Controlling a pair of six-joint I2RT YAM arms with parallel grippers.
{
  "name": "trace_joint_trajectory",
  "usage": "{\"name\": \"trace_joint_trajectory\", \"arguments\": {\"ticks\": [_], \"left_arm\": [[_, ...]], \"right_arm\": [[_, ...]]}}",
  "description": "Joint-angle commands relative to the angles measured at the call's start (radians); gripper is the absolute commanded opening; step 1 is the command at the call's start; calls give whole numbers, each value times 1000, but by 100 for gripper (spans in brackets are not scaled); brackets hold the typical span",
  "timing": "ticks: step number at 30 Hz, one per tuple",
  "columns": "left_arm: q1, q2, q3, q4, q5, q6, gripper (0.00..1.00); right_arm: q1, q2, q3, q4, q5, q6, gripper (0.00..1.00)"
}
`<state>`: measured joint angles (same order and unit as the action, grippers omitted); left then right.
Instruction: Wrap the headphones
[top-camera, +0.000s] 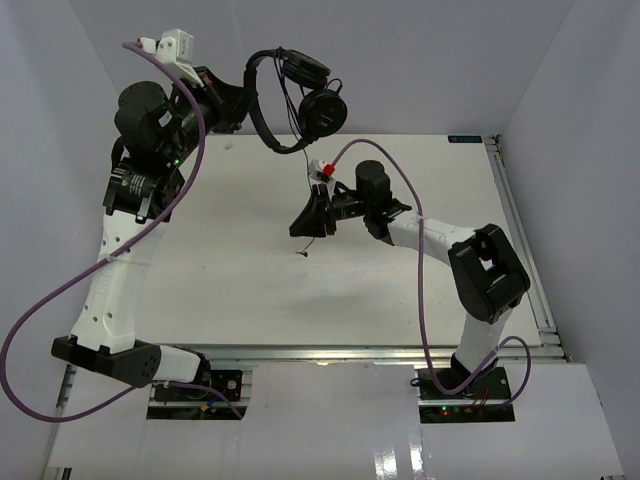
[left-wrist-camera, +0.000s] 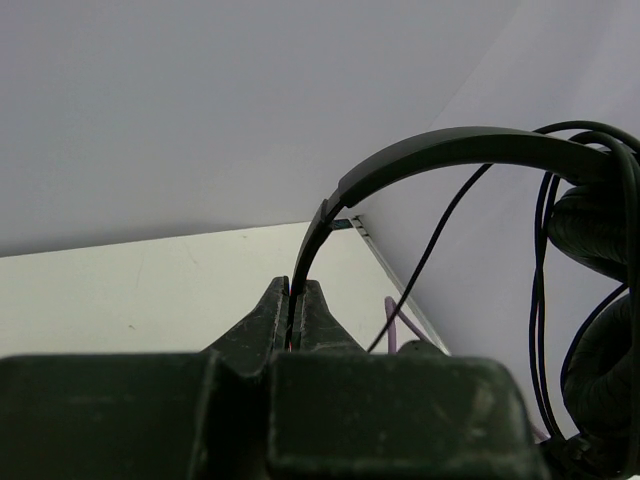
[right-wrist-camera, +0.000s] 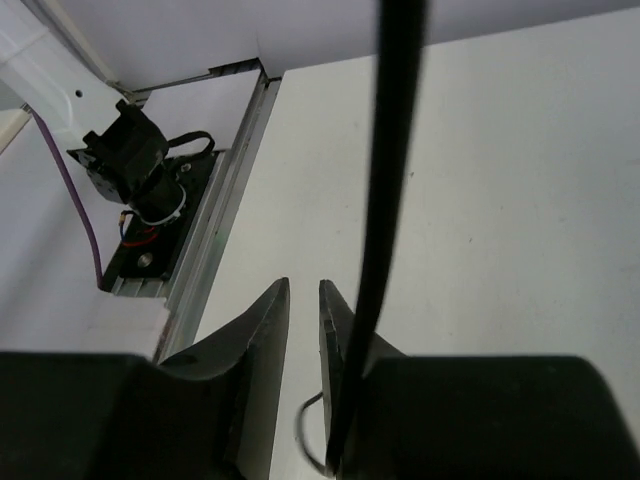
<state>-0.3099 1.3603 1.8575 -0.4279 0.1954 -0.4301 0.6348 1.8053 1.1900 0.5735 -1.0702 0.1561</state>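
headphones (top-camera: 322, 110) aloft, purple cable (top-camera: 203, 125) alongside, table (top-camera: 220, 290) below

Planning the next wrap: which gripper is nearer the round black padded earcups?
Left gripper: clamped on the thin black headband beside the earcups. Right gripper: lower, by the dangling cable.

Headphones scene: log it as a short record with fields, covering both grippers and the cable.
item: black over-ear headphones, thin curved headband, long thin black cable
position: held up in the air, off the white table
left gripper: shut on the headband
right gripper: jaws a narrow gap apart, the cable seen between them
cable: hangs down from the headphones and passes into the gap between the right fingers
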Motion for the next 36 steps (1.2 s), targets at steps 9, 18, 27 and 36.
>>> {"name": "trace_joint_trajectory", "arguments": {"ticks": [9,18,27,36], "left_arm": [[2,47,-35,-5,-336,162,0],[2,237,-204,45,-416,321,0],[-65,249,-457,125,-248,376,0],[-108,10,-687,130,77,427,0]], "right_arm": [[37,-396,-31,-653,425,-486,8],[272,-470,227,-1033,1064,-933,8],[292,-441,271,-855,1458,-1268,8],[105,-423,173,-729,1200,-1202,8]]}}
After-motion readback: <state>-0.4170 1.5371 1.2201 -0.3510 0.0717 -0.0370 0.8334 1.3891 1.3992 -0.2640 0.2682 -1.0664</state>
